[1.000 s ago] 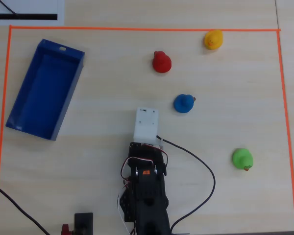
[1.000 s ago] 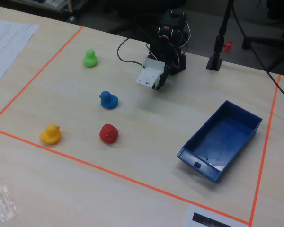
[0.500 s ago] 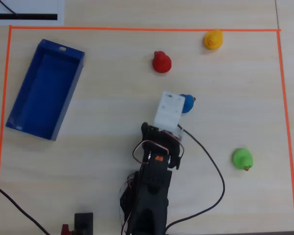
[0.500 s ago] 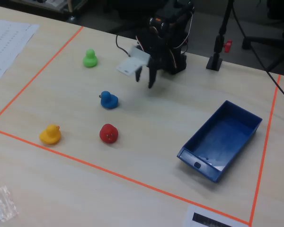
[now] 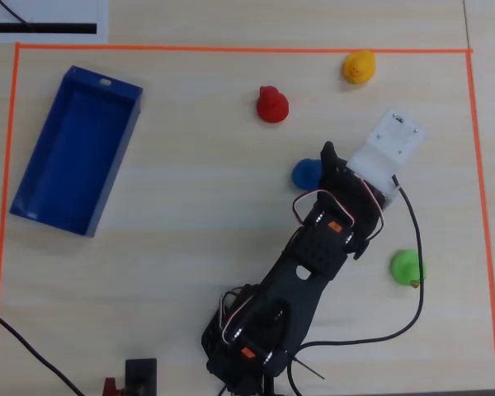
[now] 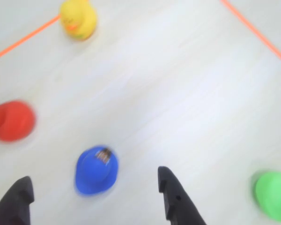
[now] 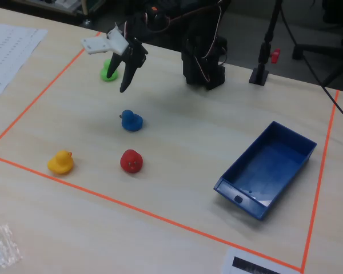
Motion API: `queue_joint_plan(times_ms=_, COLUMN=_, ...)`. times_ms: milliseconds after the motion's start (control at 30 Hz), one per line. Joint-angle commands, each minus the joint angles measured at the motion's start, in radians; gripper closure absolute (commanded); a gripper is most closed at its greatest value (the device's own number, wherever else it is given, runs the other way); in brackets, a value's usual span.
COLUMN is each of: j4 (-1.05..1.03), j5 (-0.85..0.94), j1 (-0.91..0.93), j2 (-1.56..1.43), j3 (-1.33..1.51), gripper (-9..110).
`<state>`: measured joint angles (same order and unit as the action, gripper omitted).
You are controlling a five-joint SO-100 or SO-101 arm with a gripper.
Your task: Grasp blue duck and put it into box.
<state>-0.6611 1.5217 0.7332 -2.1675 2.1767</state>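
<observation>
The blue duck (image 5: 305, 173) stands on the table near the middle, also seen in the fixed view (image 7: 131, 121). In the wrist view the blue duck (image 6: 96, 171) lies between and below my two black fingers. My gripper (image 6: 93, 178) is open and empty, held above the table over the duck (image 7: 119, 79); from overhead the gripper (image 5: 346, 154) sits just right of the duck, partly under the white camera mount. The box (image 5: 74, 148), a dark-blue open tray, lies empty at the far left of the overhead view and at the right of the fixed view (image 7: 243, 200).
A red duck (image 5: 272, 105), a yellow duck (image 5: 360, 67) and a green duck (image 5: 407, 267) stand around the blue one. Orange tape (image 5: 231, 49) frames the work area. A black cable (image 5: 412, 247) runs past the green duck. The arm base (image 5: 247, 346) is at the bottom.
</observation>
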Motion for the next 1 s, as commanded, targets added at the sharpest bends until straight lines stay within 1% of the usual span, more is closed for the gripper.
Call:
queue_joint_plan(times_ms=0, j4=0.14, j5=0.009, j1=-0.002, j2=0.034, j3=0.044, gripper=64)
queue_joint_plan(times_ms=133, j4=0.264, j5=-0.002, j1=-0.034, j2=0.071, j3=0.153, gripper=64)
queue_joint_plan(times_ms=267, j4=0.281, j5=-0.032, j1=-0.086, j2=0.118, j3=0.193, gripper=64)
queue_joint_plan(times_ms=367, j4=0.33, j5=-0.055, j1=-0.109, j2=0.152, j3=0.219, gripper=64)
queue_joint_plan(times_ms=600, j4=0.411, j5=-0.098, j1=-0.133, j2=0.262, j3=0.212, gripper=63)
queue_joint_plan(times_ms=733, j4=0.413, j5=-0.115, j1=-0.13, j2=0.324, j3=0.166, gripper=63)
queue_joint_plan(times_ms=967, j4=0.456, j5=-0.112, j1=-0.133, j2=0.382, j3=0.181, gripper=64)
